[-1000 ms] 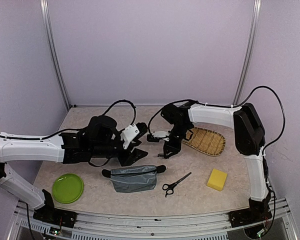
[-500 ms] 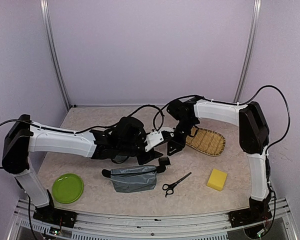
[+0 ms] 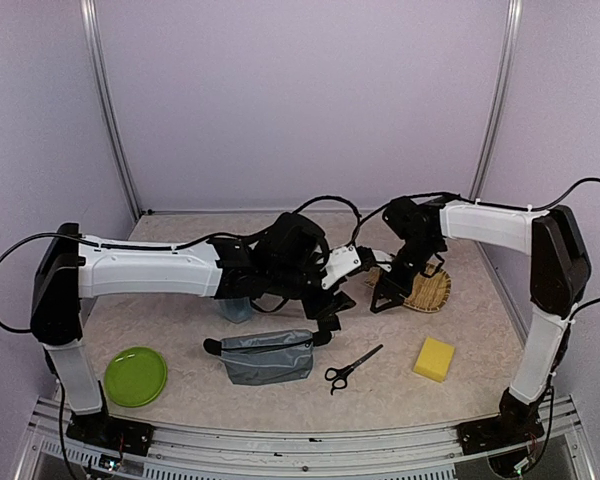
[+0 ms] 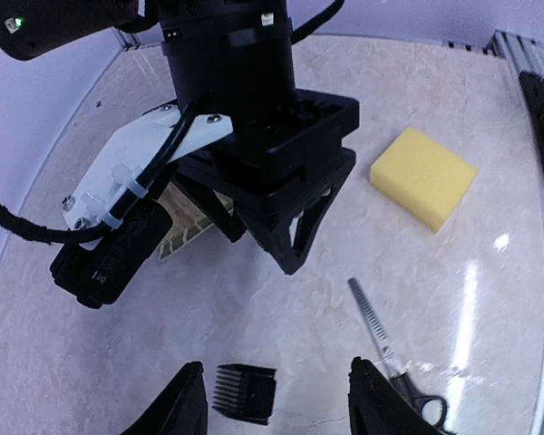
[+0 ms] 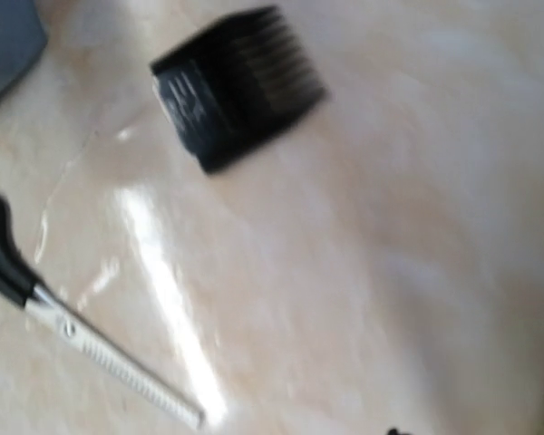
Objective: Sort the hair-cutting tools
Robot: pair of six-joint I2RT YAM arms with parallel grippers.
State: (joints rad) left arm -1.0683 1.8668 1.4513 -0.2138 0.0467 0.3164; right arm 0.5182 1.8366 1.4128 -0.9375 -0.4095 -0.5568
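Observation:
A tiny black block (image 4: 245, 394), a toothed comb piece, lies flat on the table; the right wrist view shows it blurred (image 5: 236, 86). My left gripper (image 4: 276, 364) hovers open just above it, and the block sits between the fingers, close to the left one. One pair of scissors (image 3: 352, 366) with black loop handles lies a little to the right, its toothed blade (image 4: 374, 319) near my right-hand finger. My right gripper (image 3: 383, 297) hangs empty by the basket with its fingers apart. The right wrist view is blurred and shows the black block, the scissors (image 5: 100, 358) and bare table.
A grey pouch (image 3: 268, 356) lies in front of the left gripper. A yellow sponge (image 3: 434, 358) sits at the right front, a green plate (image 3: 135, 376) at the left front. A woven basket (image 3: 428, 290) lies behind the right gripper. A light-blue cup (image 3: 235, 308) peeks from under the left arm.
The left arm has stretched to the right, bringing its gripper over the black block. The right arm has drawn back to the right, toward the basket.

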